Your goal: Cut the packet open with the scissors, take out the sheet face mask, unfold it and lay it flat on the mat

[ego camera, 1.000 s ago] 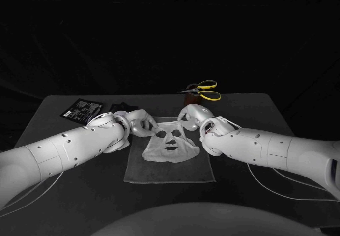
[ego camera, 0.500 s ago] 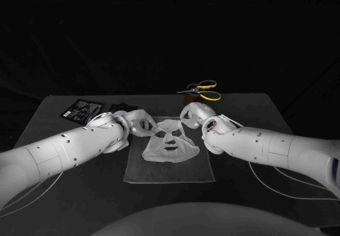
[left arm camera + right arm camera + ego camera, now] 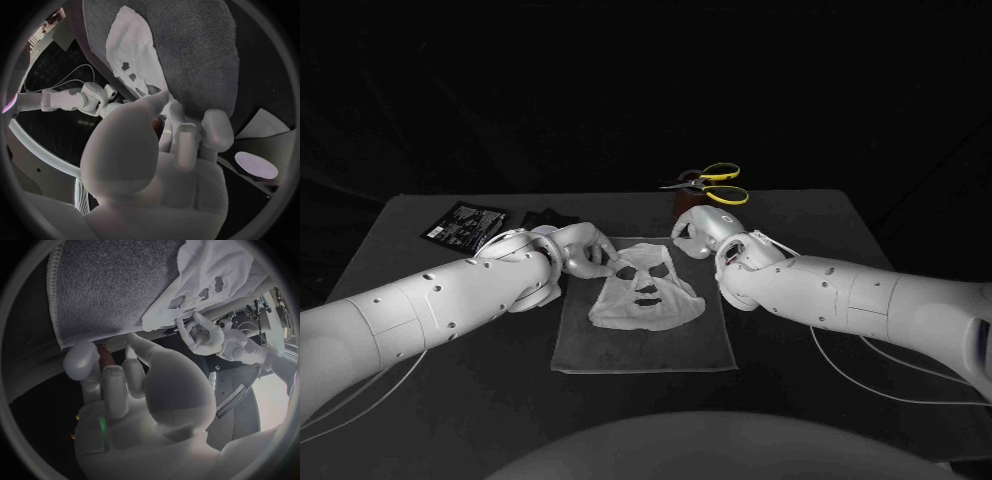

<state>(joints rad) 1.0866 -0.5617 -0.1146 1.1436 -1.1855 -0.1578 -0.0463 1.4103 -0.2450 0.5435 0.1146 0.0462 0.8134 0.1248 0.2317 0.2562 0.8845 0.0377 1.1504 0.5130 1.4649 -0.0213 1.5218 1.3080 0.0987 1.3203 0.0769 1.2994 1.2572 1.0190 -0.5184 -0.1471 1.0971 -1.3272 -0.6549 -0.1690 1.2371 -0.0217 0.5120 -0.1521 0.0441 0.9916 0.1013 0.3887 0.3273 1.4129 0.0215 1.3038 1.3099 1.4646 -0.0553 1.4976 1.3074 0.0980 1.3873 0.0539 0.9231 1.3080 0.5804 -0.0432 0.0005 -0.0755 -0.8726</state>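
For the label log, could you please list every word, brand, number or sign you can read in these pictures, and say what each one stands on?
None can be read.
The black packet carries pale print, too small to read.
The scissors, face mask and mat show no lettering.

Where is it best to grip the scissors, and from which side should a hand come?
Probably by the yellow handles, from the right: the scissors lie with loops to the right and blades pointing left, and the right hand is nearer.
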